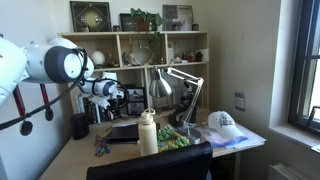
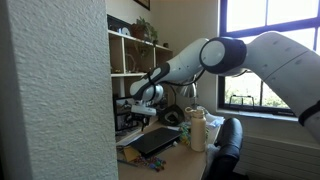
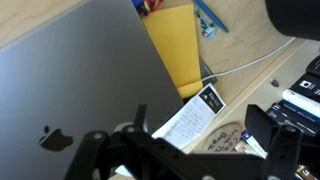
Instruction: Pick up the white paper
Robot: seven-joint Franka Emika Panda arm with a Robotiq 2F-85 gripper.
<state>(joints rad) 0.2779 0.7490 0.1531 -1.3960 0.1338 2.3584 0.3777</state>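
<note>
1. White and thin, the white paper lies flat on the tabletop, just beside the grey laptop and the yellow envelope.
2. We see our hand above it, fingers wide apart, holding nothing.
3. We think it is light and bendy, so we should pinch a free edge gently.

glossy white rounded arm, grey joint caps, black gripper

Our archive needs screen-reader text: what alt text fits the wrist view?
A closed grey Apple laptop fills the left; beside it on the wooden desk lie a yellow envelope and a white paper with print. The gripper hangs open, its dark fingers framing the bottom edge.
</note>
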